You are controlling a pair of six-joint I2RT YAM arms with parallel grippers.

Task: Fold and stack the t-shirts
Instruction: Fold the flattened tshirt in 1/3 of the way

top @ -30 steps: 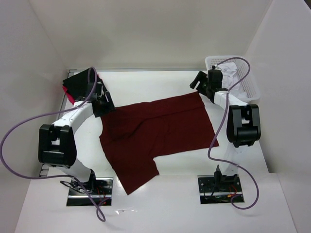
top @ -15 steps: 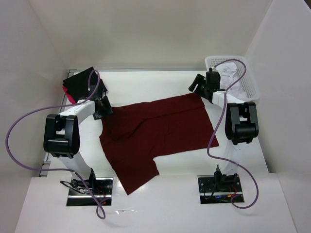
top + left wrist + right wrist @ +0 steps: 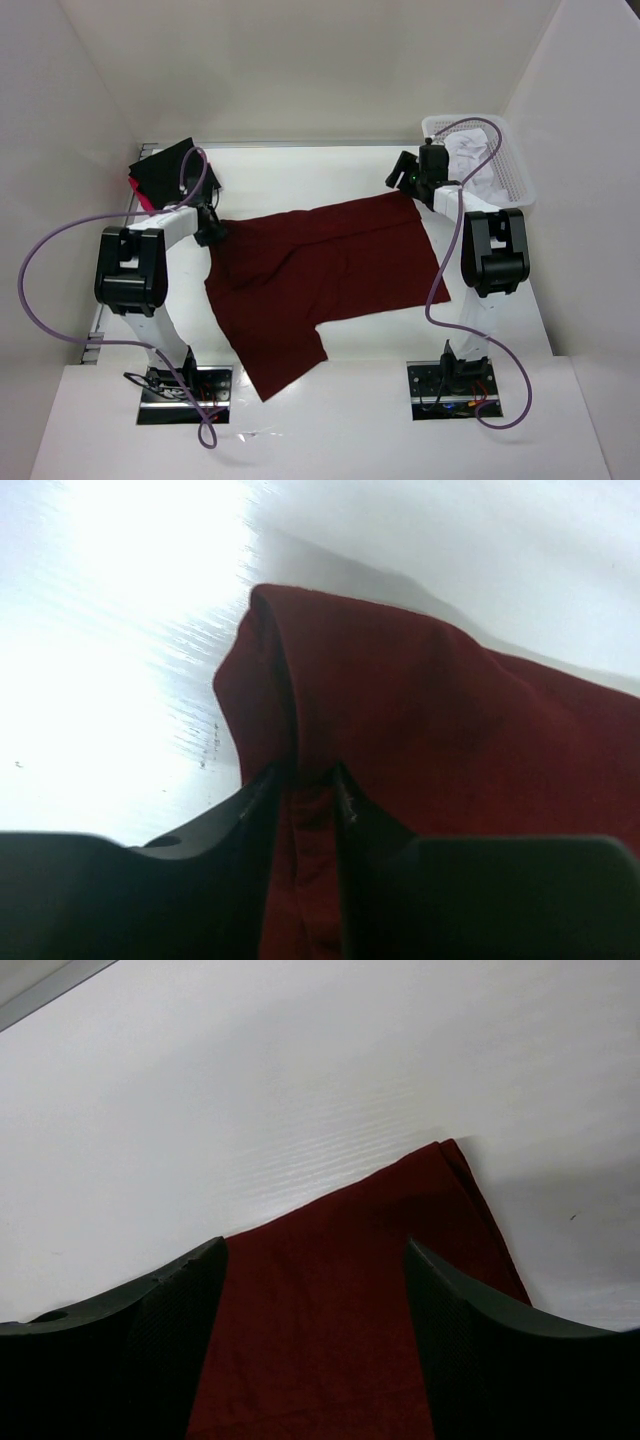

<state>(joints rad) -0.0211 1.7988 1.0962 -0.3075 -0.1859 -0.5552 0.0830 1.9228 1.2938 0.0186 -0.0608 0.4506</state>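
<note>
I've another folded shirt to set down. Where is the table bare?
Bare table runs along the far edge, between the black folded shirt and the white basket. Another patch lies between the maroon t-shirt and the right arm's base. The middle is crowded: that shirt covers it.

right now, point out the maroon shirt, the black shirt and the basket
maroon shirt (image 3: 330, 265), top view, middle of its body
black shirt (image 3: 160, 168), top view, middle of the fold
basket (image 3: 517, 172), top view, right mesh wall
</note>
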